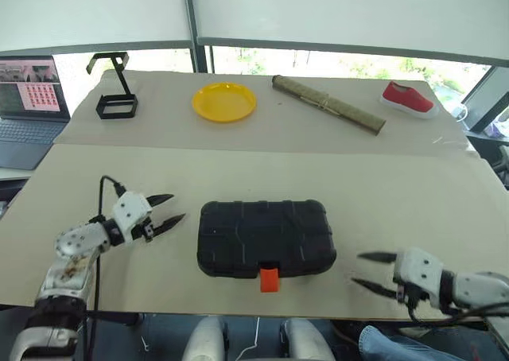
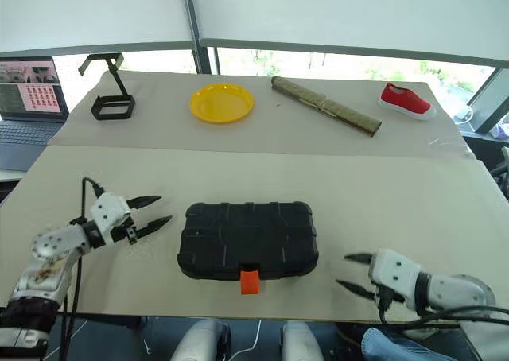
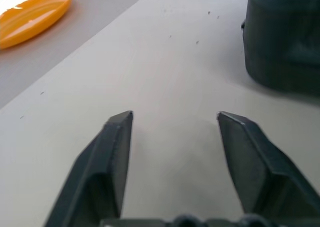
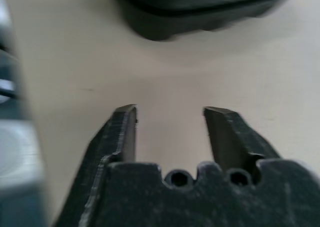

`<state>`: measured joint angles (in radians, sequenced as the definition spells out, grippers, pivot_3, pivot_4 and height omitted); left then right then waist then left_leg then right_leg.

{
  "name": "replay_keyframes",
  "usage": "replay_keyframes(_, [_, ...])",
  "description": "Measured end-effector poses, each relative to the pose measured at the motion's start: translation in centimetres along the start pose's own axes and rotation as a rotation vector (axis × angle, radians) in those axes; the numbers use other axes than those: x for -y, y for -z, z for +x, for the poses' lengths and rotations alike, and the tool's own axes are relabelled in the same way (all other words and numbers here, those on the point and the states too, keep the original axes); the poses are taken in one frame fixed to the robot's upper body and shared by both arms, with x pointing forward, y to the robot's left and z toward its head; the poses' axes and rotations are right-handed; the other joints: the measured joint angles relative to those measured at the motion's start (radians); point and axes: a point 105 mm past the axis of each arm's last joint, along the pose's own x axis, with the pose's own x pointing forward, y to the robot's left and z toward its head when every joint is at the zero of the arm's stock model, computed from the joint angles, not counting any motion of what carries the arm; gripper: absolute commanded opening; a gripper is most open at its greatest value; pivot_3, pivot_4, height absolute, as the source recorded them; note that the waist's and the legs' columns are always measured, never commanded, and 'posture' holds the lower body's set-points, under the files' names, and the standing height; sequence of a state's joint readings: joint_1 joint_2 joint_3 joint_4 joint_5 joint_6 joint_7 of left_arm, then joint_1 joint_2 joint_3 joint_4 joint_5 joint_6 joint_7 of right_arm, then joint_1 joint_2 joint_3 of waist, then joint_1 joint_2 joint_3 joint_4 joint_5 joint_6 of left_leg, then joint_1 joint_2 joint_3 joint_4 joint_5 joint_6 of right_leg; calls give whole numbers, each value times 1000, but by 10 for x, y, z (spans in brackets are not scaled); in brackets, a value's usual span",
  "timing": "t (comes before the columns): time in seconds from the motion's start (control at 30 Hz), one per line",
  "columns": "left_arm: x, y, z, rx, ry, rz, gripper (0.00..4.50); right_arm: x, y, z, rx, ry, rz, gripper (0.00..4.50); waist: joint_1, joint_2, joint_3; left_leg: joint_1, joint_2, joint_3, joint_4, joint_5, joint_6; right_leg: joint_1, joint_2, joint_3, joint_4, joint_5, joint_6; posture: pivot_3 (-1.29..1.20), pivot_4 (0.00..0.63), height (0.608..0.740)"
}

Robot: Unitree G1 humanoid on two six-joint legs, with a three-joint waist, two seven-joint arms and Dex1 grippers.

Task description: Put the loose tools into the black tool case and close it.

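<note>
The black tool case (image 1: pixel 265 238) lies shut on the near part of the table, its small orange latch (image 1: pixel 270 279) at the front edge. The loose tools are out of view. My left gripper (image 1: pixel 170 207) hovers just left of the case, open and empty, pointing toward it. My right gripper (image 1: pixel 367 270) sits near the table's front edge, right of the case, open with nothing between its fingers. The left wrist view shows a corner of the case (image 3: pixel 282 42) beyond the fingers; the right wrist view shows the case's edge (image 4: pixel 200 7) ahead.
At the back of the table stand a black wire-frame stand (image 1: pixel 116 91), a yellow plate (image 1: pixel 224 102), a rolled bamboo mat (image 1: pixel 328 102) and a red shoe (image 1: pixel 407 98). A laptop (image 1: pixel 30 106) sits off the table's far left. The table's front edge (image 1: pixel 159 307) runs just below the grippers.
</note>
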<state>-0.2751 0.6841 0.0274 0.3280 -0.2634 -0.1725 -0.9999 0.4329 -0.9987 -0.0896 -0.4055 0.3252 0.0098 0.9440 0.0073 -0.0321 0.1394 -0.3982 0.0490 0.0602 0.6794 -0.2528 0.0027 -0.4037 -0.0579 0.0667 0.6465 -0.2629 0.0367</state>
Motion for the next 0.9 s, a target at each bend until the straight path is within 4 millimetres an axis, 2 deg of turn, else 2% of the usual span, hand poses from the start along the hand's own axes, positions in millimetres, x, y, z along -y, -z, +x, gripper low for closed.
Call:
replay_keyframes(0.07, [0,-9,16,4,50,-20,787,-14,-12,8,16,-62,4,672,-4,0,0,0,0,0,0,0,0,0,0,0,0,0,0,0,150,740])
replay_keyframes(0.13, [1,-13,24,-3,89,-32,118,-22,-15,18,2,-103,-24,53,-11,-1,0,0,0,0,0,0,0,-1,1,0,0,0,0,0,150,740])
replay_keyframes(0.27, [13,-6,33,-72,202,-92,118,-15,-24,42,5,-81,-99,53,-24,-3,0,0,0,-2,0,0,0,-1,3,0,0,0,0,0,150,740])
replay_keyframes(0.47, [19,4,24,-144,262,-153,118,3,-40,68,50,-16,-113,53,-21,-4,0,-1,0,-2,0,0,0,-2,2,1,0,0,-1,0,150,740])
replay_keyframes(0.6, [22,6,18,-141,228,-192,118,27,-44,80,69,68,-106,53,-22,-4,1,-1,0,-1,1,0,0,-2,2,1,1,0,-1,0,150,740])
replay_keyframes(0.8, [34,11,-4,-117,122,-279,118,79,-49,92,74,208,-127,53,-25,-3,1,-1,1,-1,0,0,0,-3,2,1,1,0,-1,0,150,740])
replay_keyframes(0.9, [39,10,-9,-77,69,-335,118,93,-51,94,84,241,-145,53,-22,-3,2,-1,1,-1,0,0,0,-3,1,1,1,0,-1,0,150,740])
